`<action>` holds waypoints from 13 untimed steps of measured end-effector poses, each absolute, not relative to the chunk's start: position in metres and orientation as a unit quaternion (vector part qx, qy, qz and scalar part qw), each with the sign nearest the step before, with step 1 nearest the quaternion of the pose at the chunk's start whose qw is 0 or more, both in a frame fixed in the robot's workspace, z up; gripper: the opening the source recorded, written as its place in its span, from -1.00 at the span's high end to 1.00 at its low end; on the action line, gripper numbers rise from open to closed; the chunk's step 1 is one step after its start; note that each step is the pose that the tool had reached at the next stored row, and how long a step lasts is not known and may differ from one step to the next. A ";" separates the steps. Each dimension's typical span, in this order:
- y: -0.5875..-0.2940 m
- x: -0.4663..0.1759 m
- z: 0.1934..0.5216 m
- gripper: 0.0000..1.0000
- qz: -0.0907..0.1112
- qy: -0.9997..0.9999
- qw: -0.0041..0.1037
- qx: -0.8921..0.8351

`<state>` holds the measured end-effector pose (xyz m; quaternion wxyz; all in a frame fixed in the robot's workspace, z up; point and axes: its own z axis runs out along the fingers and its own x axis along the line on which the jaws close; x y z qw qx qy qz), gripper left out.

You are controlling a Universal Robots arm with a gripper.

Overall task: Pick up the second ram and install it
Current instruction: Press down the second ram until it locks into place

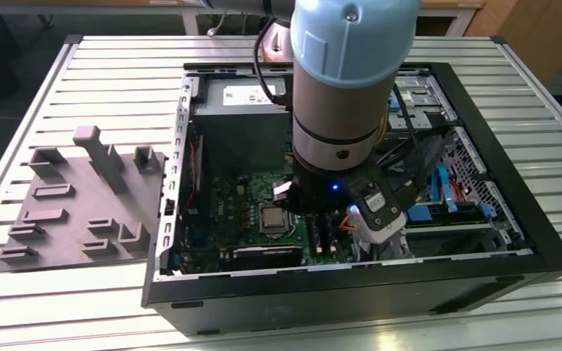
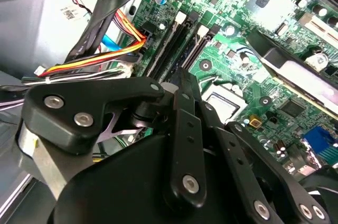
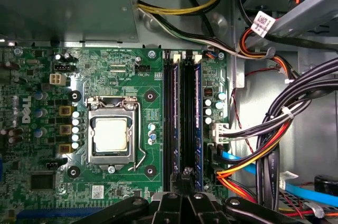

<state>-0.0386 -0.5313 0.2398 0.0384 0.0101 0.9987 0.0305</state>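
Note:
My gripper (image 3: 186, 173) is down inside the open computer case (image 1: 515, 241), over the row of memory slots on the green motherboard (image 3: 42, 150). Its fingers are drawn together with no gap showing. The second ram (image 3: 186, 113), a long dark stick seen edge-on, lies in a slot in line with my fingertips, which sit at one end of it. I cannot tell whether they touch it. In the second wrist view the gripper's (image 2: 182, 76) fingertips point at the same dark slots (image 2: 196, 49). The arm (image 1: 345, 88) stands upright over the case.
A silver processor socket (image 3: 111, 135) lies beside the slots. Bundles of orange, yellow, black and blue cables (image 3: 264, 150) crowd the other side. A grey power supply (image 1: 237, 110) fills the case's far end. A grey tray (image 1: 76, 212) with upright posts stands at the exterior view's left.

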 end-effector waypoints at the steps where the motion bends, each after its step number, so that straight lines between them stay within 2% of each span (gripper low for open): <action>1: -0.531 -0.039 0.240 0.79 0.031 0.999 0.038 0.010; 13: -0.517 -0.039 0.240 0.79 0.030 0.999 0.038 0.010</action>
